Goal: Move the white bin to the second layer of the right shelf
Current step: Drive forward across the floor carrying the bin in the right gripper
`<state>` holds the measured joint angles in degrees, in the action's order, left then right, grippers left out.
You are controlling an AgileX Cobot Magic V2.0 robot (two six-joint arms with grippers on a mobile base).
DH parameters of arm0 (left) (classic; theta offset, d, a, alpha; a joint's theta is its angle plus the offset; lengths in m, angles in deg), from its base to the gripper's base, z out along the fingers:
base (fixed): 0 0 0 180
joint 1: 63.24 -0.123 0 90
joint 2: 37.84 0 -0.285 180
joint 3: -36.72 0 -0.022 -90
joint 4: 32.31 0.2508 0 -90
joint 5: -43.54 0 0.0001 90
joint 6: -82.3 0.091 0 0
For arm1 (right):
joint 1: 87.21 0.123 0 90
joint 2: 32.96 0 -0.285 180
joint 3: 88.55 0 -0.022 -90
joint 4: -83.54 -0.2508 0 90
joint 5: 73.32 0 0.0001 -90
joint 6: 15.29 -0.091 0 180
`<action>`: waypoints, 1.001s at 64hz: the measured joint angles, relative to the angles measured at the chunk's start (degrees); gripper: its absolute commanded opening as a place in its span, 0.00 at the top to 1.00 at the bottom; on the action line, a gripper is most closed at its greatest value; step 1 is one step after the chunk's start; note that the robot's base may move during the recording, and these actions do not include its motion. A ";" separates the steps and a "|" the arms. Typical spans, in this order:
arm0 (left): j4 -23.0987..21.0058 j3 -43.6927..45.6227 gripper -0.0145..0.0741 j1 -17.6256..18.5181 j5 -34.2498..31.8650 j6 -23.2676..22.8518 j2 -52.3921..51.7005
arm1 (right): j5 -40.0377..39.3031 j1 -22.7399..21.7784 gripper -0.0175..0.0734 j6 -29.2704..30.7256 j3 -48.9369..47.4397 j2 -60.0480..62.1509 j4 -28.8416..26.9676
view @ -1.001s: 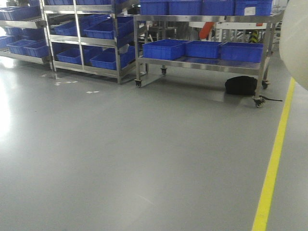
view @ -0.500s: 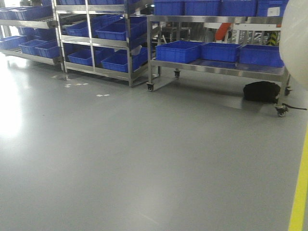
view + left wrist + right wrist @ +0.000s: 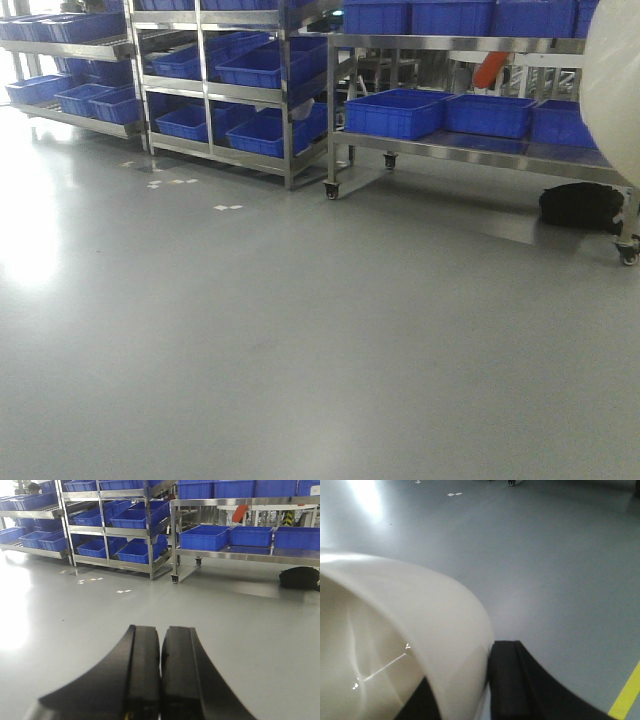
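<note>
Right gripper point(image 3: 462, 672): jaws clamped over wall of white bin point(image 3: 395, 625), one finger inside, one outside; bin held above grey floor point(image 3: 545, 555), at right edge of front view. Left gripper point(image 3: 161, 632): jaws pressed together, empty. Steel racks point(image 3: 288, 100) with blue crates point(image 3: 395, 112) stand across floor.

The left fingers point(image 3: 142, 675) and right fingers point(image 3: 512, 680) are matte black, tapered, straight-edged.

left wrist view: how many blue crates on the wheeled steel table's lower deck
3 blue rectangular plastic crates in a row: left, middle, right, cut by the frame edge; more may sit beyond.
</note>
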<state>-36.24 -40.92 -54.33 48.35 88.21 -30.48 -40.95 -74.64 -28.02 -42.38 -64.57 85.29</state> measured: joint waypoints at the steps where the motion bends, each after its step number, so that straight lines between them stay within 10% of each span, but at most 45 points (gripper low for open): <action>1: 0.00 0.00 0.74 0.00 0.00 0.00 0.00 | 0.00 0.00 0.77 0.00 0.00 0.00 0.00; 64: 0.00 0.00 0.74 0.00 0.00 0.00 0.00 | 0.00 0.00 0.77 0.00 0.00 0.00 0.00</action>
<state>-36.24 -40.92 -54.33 48.35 88.21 -30.48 -40.95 -74.64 -28.02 -42.38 -64.57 85.29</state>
